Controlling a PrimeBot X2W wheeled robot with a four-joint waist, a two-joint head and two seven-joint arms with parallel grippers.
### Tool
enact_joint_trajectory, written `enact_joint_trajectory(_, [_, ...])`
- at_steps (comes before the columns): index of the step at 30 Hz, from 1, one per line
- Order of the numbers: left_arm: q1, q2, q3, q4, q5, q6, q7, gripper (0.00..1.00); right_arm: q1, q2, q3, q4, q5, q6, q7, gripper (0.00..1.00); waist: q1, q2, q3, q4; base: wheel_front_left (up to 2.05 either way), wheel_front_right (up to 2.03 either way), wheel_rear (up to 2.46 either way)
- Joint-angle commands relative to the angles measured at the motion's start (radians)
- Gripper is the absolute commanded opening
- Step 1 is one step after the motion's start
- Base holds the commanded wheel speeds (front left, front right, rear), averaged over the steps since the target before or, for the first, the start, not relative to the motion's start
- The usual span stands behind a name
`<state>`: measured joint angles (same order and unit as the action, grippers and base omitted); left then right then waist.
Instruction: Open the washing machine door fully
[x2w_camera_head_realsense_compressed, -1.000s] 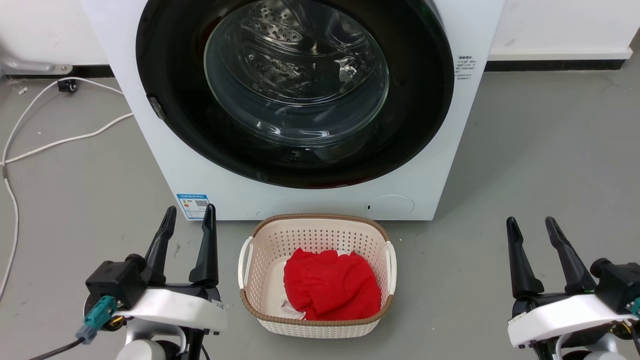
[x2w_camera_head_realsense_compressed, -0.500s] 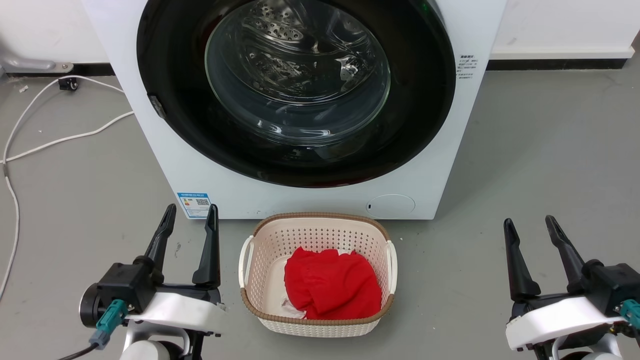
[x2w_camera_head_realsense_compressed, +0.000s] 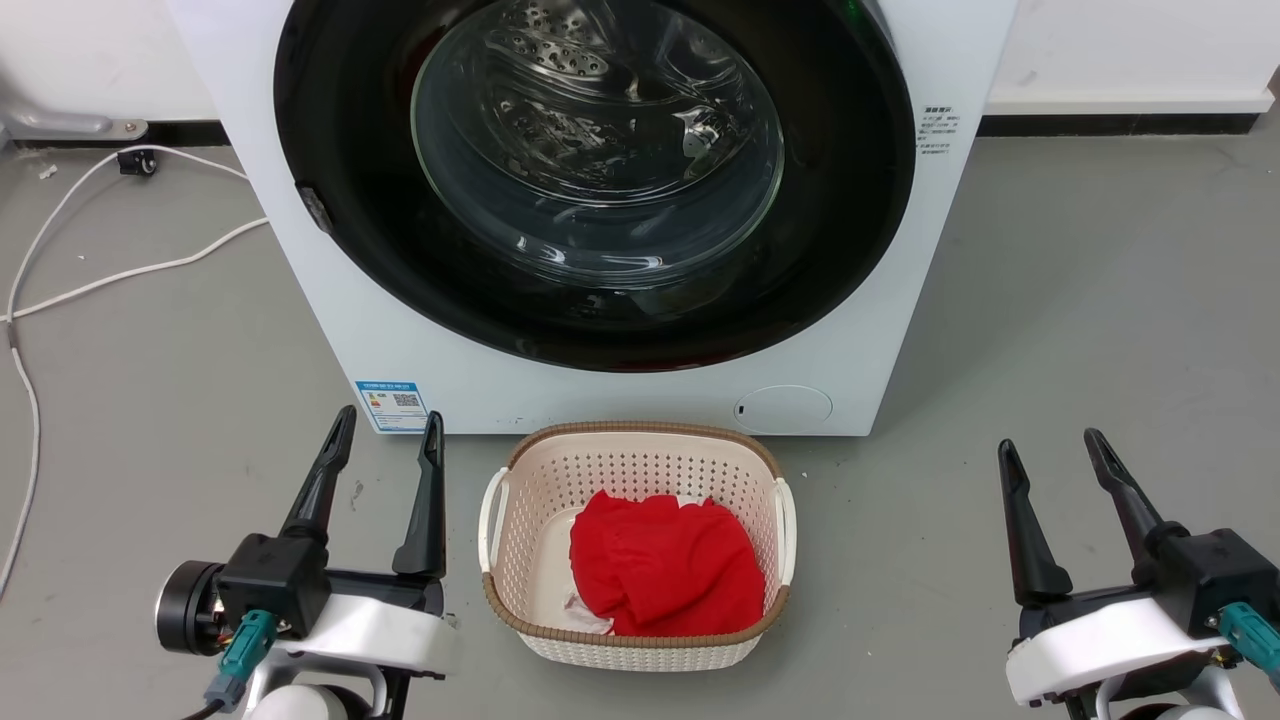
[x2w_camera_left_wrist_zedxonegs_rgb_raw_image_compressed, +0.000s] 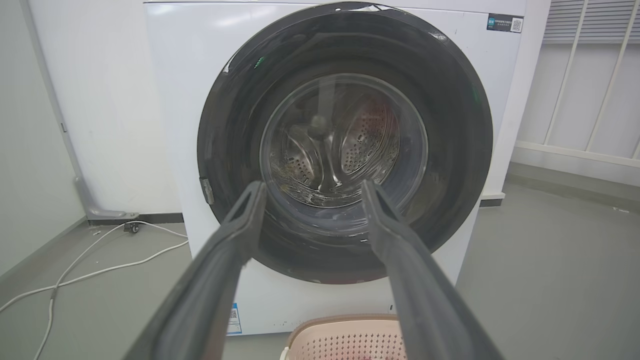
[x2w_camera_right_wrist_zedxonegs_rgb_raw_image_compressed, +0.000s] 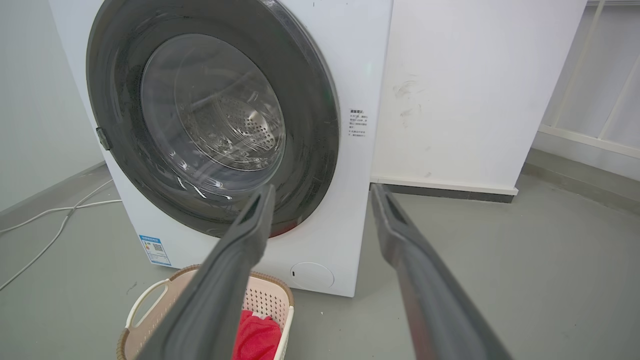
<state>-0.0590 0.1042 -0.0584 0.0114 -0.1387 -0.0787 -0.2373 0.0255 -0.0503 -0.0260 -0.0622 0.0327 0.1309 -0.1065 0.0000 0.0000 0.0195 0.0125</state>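
The white washing machine (x2w_camera_head_realsense_compressed: 330, 300) (x2w_camera_left_wrist_zedxonegs_rgb_raw_image_compressed: 185, 100) (x2w_camera_right_wrist_zedxonegs_rgb_raw_image_compressed: 360, 75) stands ahead of me on the grey floor. Its round glossy black washing machine door (x2w_camera_head_realsense_compressed: 350, 200) (x2w_camera_left_wrist_zedxonegs_rgb_raw_image_compressed: 460, 140) (x2w_camera_right_wrist_zedxonegs_rgb_raw_image_compressed: 310, 100) lies flat against the front, with the glass bowl (x2w_camera_head_realsense_compressed: 600, 140) showing the steel drum behind it. A small latch tab (x2w_camera_head_realsense_compressed: 313, 208) sits on the door's left rim. My left gripper (x2w_camera_head_realsense_compressed: 388, 428) (x2w_camera_left_wrist_zedxonegs_rgb_raw_image_compressed: 312, 189) is open at the lower left, short of the machine. My right gripper (x2w_camera_head_realsense_compressed: 1045, 448) (x2w_camera_right_wrist_zedxonegs_rgb_raw_image_compressed: 322, 192) is open at the lower right, further from the machine. Neither holds anything.
A cream plastic basket (x2w_camera_head_realsense_compressed: 500, 520) (x2w_camera_right_wrist_zedxonegs_rgb_raw_image_compressed: 137, 310) with red cloth (x2w_camera_head_realsense_compressed: 665, 575) stands on the floor right before the machine, between my arms. White cables (x2w_camera_head_realsense_compressed: 120, 275) trail over the floor at the left. A white wall with a dark skirting (x2w_camera_head_realsense_compressed: 1100, 125) runs behind.
The head view has shifted slightly. My left wrist has turned, and both grippers sit a little lower in the picture. The door has stayed flat against the machine.
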Motion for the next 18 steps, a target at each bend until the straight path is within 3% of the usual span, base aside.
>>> enact_joint_trajectory(1, [0.010, -0.001, 0.002, -0.006, 0.017, -0.002, -0.007, 1.00, 0.008, 0.000, 0.001, -0.009, -0.012, 0.000, -0.008, 1.00, 0.0000, 0.0000, 0.000, 0.000, 0.00, 0.00, 0.00])
enact_joint_trajectory(18, [0.005, -0.016, 0.018, 0.009, 0.083, -0.022, -0.028, 1.00, 0.008, 0.000, 0.001, 0.006, -0.043, 0.000, -0.022, 1.00, 0.0000, 0.0000, 0.011, 0.004, 0.00, 0.00, 0.00])
